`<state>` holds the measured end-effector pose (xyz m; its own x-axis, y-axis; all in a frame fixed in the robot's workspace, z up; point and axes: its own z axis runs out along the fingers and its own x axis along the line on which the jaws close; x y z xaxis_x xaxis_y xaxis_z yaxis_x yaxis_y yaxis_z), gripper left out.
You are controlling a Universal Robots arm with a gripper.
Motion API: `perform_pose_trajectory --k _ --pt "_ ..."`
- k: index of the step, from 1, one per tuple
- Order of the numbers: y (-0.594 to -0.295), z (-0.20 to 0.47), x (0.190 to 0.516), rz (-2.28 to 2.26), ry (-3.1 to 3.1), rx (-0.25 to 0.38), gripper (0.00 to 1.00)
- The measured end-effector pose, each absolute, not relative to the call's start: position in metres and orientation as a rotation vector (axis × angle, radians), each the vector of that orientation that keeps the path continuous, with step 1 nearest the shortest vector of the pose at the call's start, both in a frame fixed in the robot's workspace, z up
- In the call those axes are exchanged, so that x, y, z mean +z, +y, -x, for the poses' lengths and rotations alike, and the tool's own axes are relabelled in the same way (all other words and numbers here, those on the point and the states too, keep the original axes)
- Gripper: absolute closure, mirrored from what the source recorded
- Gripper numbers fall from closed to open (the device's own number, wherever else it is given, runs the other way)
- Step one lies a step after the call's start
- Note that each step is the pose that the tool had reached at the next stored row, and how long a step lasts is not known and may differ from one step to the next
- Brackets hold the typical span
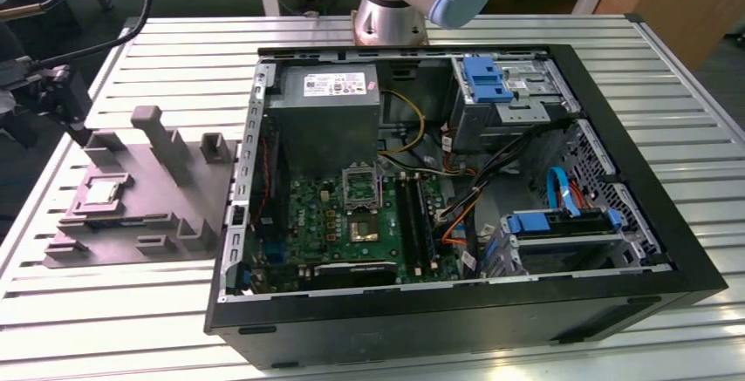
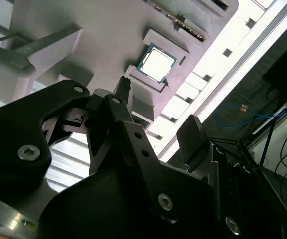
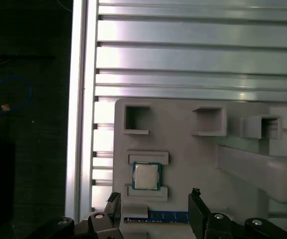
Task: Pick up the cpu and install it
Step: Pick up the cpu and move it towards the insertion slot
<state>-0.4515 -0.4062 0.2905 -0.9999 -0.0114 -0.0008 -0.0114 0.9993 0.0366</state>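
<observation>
Cpu [image 3: 146, 176] is seen lying flat in a shallow recess of the grey moulded tray [image 3: 193, 159], which is set on the slatted table [image 3: 183, 55]. It is left untouched, just beyond the tool [image 3: 155, 195], whose fingers are partly open with nothing held.

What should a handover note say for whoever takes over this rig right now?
Gripper: open, empty, held over the grey tray close to the cpu, not touching it.
Cpu: lying flat in its recess on the tray, which sits on the exterior view's left of the open computer case.
Done: no pickup yet.
Left: cpu not yet grasped or installed.
</observation>
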Motion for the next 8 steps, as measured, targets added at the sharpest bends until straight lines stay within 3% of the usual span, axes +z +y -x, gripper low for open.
perform_pose_trajectory --k 8 --pt "-0.4064 0.4514 0.2804 0.018 3.140 0.057 0.35"
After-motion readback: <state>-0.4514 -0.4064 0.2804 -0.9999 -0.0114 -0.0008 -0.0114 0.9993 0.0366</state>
